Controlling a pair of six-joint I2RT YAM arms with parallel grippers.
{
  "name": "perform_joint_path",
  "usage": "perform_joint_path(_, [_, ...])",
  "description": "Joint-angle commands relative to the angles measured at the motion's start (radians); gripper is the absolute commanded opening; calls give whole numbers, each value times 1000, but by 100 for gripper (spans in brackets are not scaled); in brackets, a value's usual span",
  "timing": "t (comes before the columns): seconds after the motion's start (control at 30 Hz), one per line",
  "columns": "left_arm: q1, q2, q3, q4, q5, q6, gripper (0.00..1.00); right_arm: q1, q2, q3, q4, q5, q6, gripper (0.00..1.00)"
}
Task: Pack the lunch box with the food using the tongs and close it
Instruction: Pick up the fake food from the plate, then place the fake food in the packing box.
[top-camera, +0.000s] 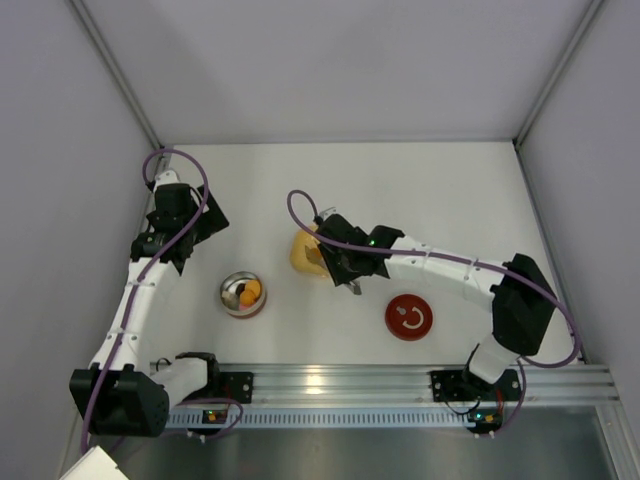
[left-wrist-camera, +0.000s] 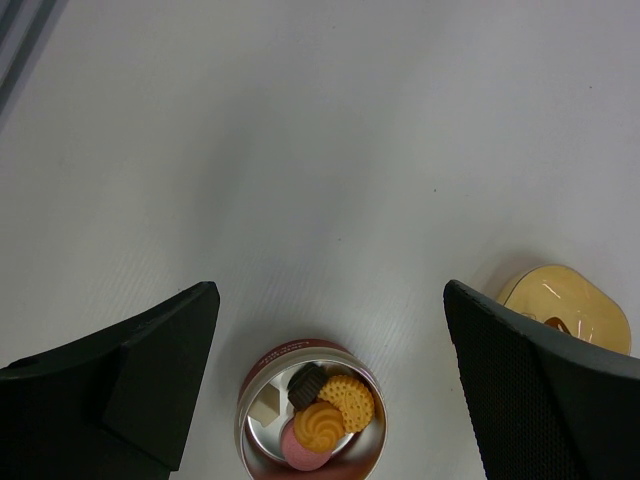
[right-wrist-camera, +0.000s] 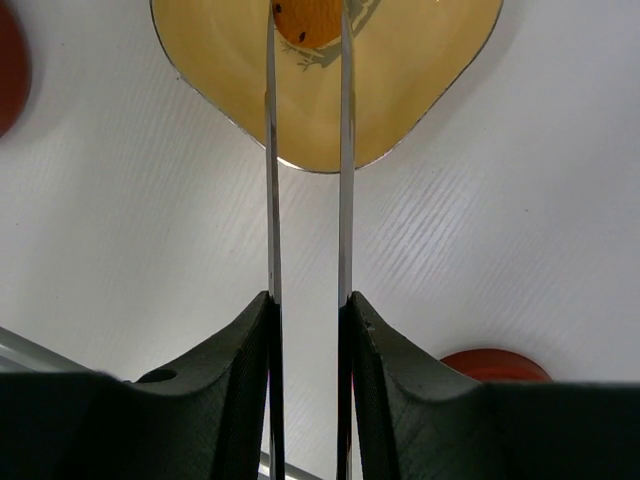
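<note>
Right wrist: the tongs are clamped in the right gripper and pinched around the food at twelve o'clock, presumably for lifting; the left gripper is held open.

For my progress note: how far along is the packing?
Done: several food pieces lie in the lunch box. In hand: the right gripper holds the tongs around an orange piece in the yellow dish. Remaining: carry it over, then close the box; the red disc, likely its lid, lies apart.
</note>
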Motion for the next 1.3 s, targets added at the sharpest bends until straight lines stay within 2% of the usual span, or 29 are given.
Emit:
perform_joint_path(0.0, [9,-4,2,45,-5,8,99,-17,-68,28,22,44,-11,31])
perform_joint_path(0.63, [9,-1,2,45,-4,9,99,15,-161,110,-13,34,-18,31])
perform_joint_path(1.03, [9,-1,1,45,0,9,99,240,-66,239,17,-43,-8,31])
perform_joint_path(1.27, [9,-4,1,43,1,8,99,316,24,303,26,-78,-9,32])
